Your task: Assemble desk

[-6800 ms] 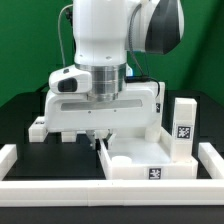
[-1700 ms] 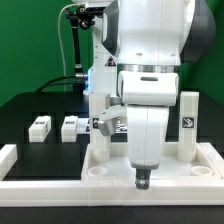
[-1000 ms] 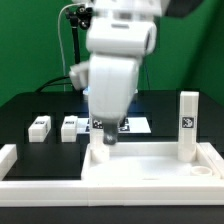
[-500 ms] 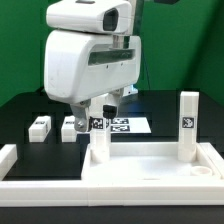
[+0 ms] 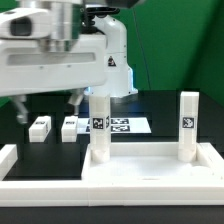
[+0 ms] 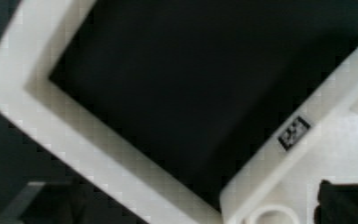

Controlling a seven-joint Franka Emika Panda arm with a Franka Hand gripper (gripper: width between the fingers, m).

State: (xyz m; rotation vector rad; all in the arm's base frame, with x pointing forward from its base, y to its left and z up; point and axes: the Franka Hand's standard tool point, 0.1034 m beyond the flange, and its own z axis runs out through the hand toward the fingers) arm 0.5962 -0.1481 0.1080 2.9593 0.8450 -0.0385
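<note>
The gripper (image 5: pixel 47 106) hangs with its fingers (image 5: pixel 73 101) spread wide and nothing between them, out past the top's (image 5: pixel 150 160) far corner on the exterior view's left. Below the fingers, off the top, a loose leg (image 5: pixel 68 127) lies on the black table (image 5: pixel 35 150), with a second loose leg (image 5: pixel 40 127) just beside it. The top lies in front, rim up, with one upright leg (image 5: pixel 100 125) in that same far corner and another upright leg (image 5: pixel 187 122) in the opposite far corner. The marker board (image 5: pixel 128 125) lies behind the top, between the two.

The risks start with how close the loose legs sit. A wide-open finger coming down on one could strike its neighbour, or land off-centre and tip or shove the piece instead of gripping it. The bulky hand also hangs close to the nearer upright leg, so a careless sideways swing could knock it or shift the top. The wrist view is too blurred to check alignment.
</note>
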